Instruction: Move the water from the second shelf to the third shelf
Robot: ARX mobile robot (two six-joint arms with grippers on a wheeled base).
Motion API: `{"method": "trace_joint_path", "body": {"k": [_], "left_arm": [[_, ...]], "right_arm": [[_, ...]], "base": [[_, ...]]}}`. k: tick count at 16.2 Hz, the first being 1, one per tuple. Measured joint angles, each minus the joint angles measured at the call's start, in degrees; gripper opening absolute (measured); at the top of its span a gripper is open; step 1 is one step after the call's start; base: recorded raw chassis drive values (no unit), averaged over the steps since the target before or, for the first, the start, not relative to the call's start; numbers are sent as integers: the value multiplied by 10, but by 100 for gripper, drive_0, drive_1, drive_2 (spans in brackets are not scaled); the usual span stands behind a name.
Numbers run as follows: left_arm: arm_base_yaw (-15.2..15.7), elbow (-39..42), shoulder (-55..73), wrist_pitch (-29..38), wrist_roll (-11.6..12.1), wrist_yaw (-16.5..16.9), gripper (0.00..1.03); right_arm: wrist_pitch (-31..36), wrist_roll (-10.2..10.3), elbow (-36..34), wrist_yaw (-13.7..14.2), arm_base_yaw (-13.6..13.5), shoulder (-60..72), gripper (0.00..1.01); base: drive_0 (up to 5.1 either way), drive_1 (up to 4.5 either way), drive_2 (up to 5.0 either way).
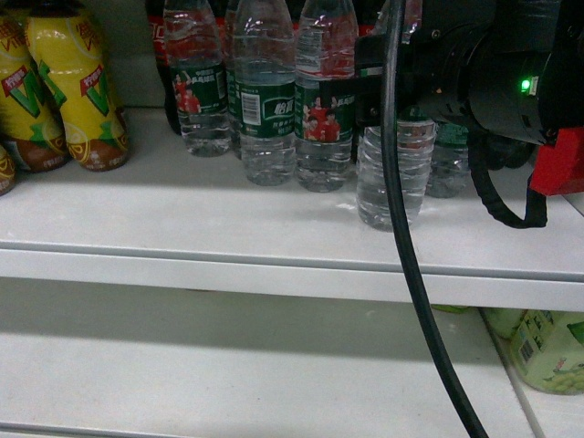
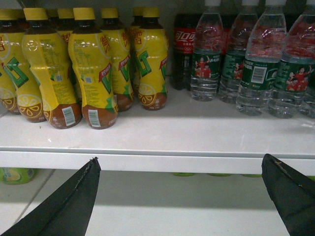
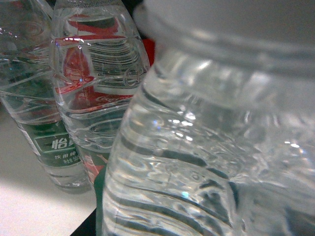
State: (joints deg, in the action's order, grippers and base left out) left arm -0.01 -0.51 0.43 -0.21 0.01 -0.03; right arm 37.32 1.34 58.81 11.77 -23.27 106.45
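Clear ribbed plastic water bottle point(image 1: 394, 178) directly below black right gripper point(image 1: 401, 87), grip state unclear. Left gripper point(image 2: 184, 191) spread wide, holding nothing.

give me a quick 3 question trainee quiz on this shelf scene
1. True or false: the right gripper is at the front water bottle.
2. What stands left of the water bottles? A) yellow tea bottles B) cans C) boxes
3. Fill in: the left gripper is ___ and holds nothing.

Key: 1 true; 2 A; 3 open
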Motion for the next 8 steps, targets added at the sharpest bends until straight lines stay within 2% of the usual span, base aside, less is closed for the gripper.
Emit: {"method": "trace_joint_path", "body": {"k": [4, 8], "left_arm": [[0, 0, 0, 0, 0, 0, 98], [0, 0, 0, 0, 0, 0, 98]], "right_arm": [[-33, 11, -23, -1, -5, -37, 44], [-59, 32, -140, -37, -11, -159, 44]], "base": [[0, 0, 0], [0, 0, 0]]}}
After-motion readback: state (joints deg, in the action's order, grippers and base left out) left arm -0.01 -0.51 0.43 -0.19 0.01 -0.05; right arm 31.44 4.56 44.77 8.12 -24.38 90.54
